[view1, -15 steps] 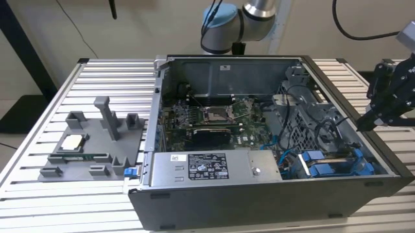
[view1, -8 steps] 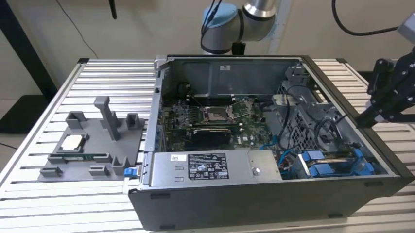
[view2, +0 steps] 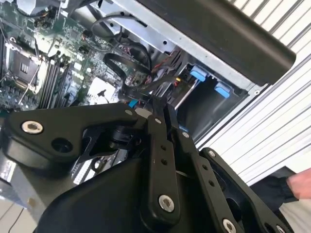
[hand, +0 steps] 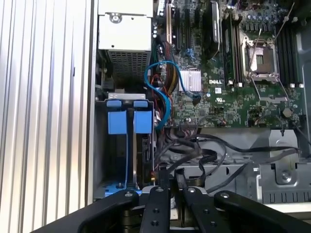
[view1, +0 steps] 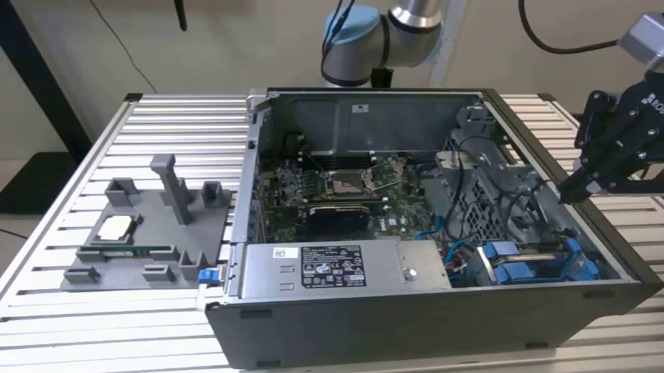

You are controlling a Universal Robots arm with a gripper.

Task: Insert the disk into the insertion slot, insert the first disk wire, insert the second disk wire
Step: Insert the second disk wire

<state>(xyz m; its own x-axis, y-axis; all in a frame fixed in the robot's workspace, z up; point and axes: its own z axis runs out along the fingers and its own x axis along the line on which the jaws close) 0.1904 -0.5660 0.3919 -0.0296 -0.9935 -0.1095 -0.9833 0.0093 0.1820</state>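
Slatted table [view1: 62,311] carries an open PC case [view1: 415,326], lid off, w/ the motherboard [view1: 332,190] facing up. The arm [view1: 415,23] rises behind the case's far wall. It then reaches round to the exterior view's right, so the wrist hangs over that side wall w/ the tool angled down and in toward the case. A grey power-supply box [view1: 332,268] lies along the near wall. A grey fixture tray [view1: 135,256] sits on the table at the exterior view's left, well apart from the work.

The insertion slot [hand: 109,160] is in the case's near corner at the exterior view's right, marked by blue tabs. The disk [hand: 144,153] appears to sit in it edge-on, its blue frame running alongside, so step 1 looks done and the work is prob. at the wire stage.

The gripper [view1: 568,194] hovers by the rim of that side wall, further back than the slot. Its fingers [hand: 163,187] are drawn together at the tips. Can't tell if a connector is pinched between them, though a black cable [view2: 121,73] loops right up to the tips.

Seating a plug here calls for fine alignment. Approach must be slow, since the black cables [hand: 209,145] and a blue cable [hand: 167,97] crowd the bay.
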